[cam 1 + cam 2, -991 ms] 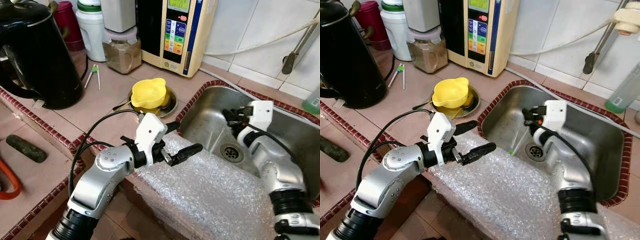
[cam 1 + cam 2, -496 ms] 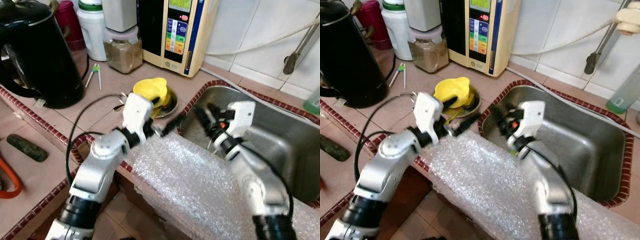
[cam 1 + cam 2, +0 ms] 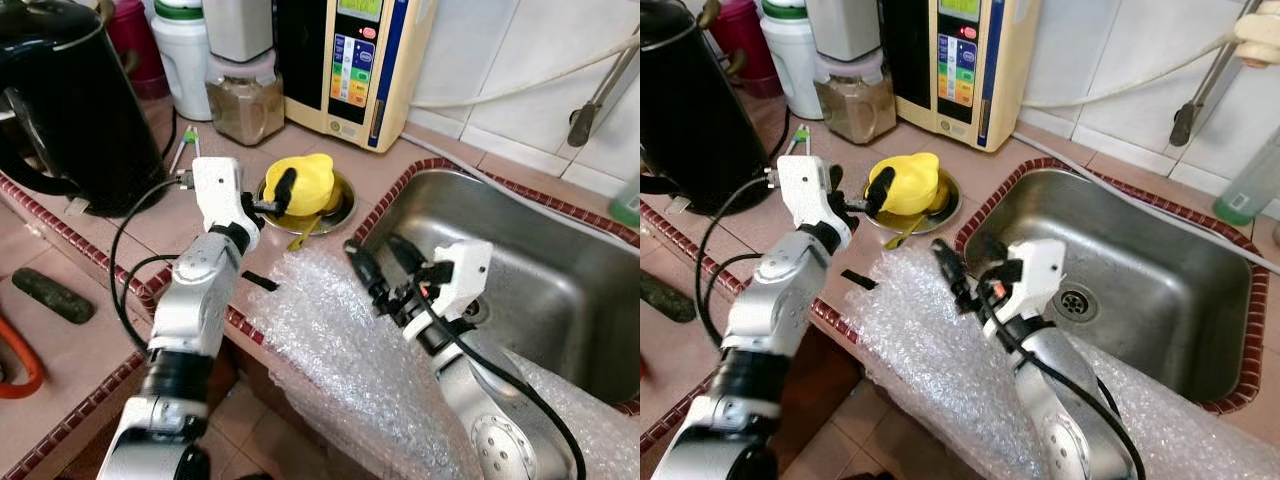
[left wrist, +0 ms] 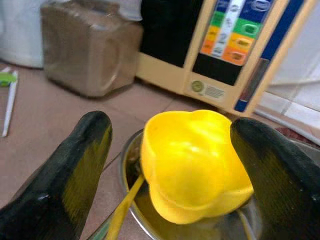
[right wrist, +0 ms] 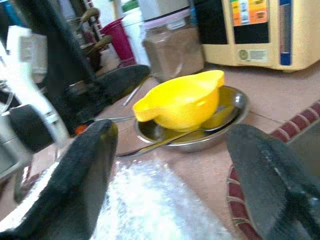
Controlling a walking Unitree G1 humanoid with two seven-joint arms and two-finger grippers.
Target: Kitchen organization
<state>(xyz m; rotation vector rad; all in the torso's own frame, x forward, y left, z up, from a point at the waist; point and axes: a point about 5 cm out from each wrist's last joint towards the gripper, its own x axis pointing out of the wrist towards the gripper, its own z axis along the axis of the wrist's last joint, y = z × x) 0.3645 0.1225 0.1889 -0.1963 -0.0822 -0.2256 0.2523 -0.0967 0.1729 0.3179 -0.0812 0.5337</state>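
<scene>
A yellow cup (image 3: 308, 183) lies tilted in a shallow steel dish (image 3: 347, 206) on the tiled counter, and a yellow spoon handle (image 3: 300, 238) sticks out of the dish. My left gripper (image 3: 278, 198) is open at the cup's near-left side. In the left wrist view the cup (image 4: 192, 162) sits between its two fingers (image 4: 80, 160). My right gripper (image 3: 380, 265) is open over the bubble wrap (image 3: 370, 370), at the sink's left corner, and points toward the dish (image 5: 200, 137).
A steel sink (image 3: 570, 280) is on the right. A black kettle (image 3: 70, 100), a jar of brown powder (image 3: 245, 100) and a water machine (image 3: 350, 60) stand at the back. Green-tipped tongs (image 3: 186, 150) and a small black strip (image 3: 260, 282) lie on the counter.
My left gripper swung from above the bubble wrap back and left to the yellow cup. My right gripper came out of the sink and moved left, over the wrap.
</scene>
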